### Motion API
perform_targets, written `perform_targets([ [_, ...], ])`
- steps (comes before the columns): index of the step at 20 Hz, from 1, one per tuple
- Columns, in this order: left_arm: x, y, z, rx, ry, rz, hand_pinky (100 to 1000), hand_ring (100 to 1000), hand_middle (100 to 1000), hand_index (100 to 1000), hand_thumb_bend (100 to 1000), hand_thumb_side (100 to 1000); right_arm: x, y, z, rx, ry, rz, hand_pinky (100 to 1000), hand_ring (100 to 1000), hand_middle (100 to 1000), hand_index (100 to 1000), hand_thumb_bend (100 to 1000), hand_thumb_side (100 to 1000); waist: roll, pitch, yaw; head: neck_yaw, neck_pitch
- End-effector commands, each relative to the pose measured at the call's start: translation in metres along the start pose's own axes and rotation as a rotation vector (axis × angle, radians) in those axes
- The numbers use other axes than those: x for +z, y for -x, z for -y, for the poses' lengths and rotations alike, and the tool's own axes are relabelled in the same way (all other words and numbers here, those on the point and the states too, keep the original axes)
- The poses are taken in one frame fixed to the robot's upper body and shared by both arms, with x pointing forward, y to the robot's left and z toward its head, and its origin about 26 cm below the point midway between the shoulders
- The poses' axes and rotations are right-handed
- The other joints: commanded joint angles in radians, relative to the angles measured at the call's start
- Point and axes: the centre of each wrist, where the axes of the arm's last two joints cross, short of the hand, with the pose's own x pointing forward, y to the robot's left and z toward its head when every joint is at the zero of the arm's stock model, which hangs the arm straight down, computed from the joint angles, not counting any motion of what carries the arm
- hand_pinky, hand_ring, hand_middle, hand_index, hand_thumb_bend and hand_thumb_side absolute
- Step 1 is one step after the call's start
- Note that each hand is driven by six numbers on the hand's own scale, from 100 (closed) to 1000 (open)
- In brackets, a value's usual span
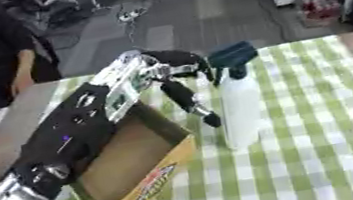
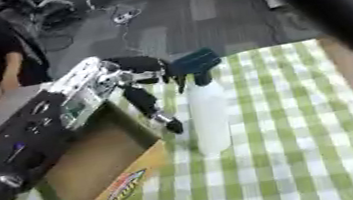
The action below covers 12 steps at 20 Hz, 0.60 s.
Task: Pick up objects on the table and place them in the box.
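My left arm covers the box's (image 1: 154, 186) far-left wall and part of its floor, so I can't see what lies there. Motion blur smears the fingers (image 1: 191, 100) beside the bottle (image 1: 240, 107); whether they touch it I can't tell.

The spray bottle (image 1: 240, 107) looks like smooth white plastic with a dark blue-green plastic top, and the box (image 1: 138, 171) looks like plain brown cardboard, dull inside, with a bright printed picture on its near side. The tablecloth (image 1: 329, 148) looks like soft cloth in green and white squares, and it does not shine. The left hand (image 1: 180, 86) and its arm look like hard black plastic with shiny silver metal parts.
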Motion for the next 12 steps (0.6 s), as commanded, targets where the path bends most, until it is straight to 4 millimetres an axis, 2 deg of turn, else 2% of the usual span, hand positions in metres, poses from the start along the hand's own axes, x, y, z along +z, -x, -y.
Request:
perform_targets([
  [1, 0.0011, 0.0022, -0.0122, -0.017, -0.034, -0.024, 895, 828, 875, 865, 1000, 815, -0.0112, -0.0027, 0.0004, -0.003, -0.022, 0.031, 617, 733, 768, 848, 371, 1000, -0.003, -0.008, -0.003, 0.014, -0.014],
  [12, -0.0051, 0.0090, -0.0045, -0.026, -0.052, -0.057, 889, 827, 874, 862, 1000, 820, -0.0168, -0.0012, -0.0021, -0.022, -0.018, 0.042, 620, 734, 768, 847, 371, 1000, 0.003, -0.003, -0.021, 0.023, -0.009],
])
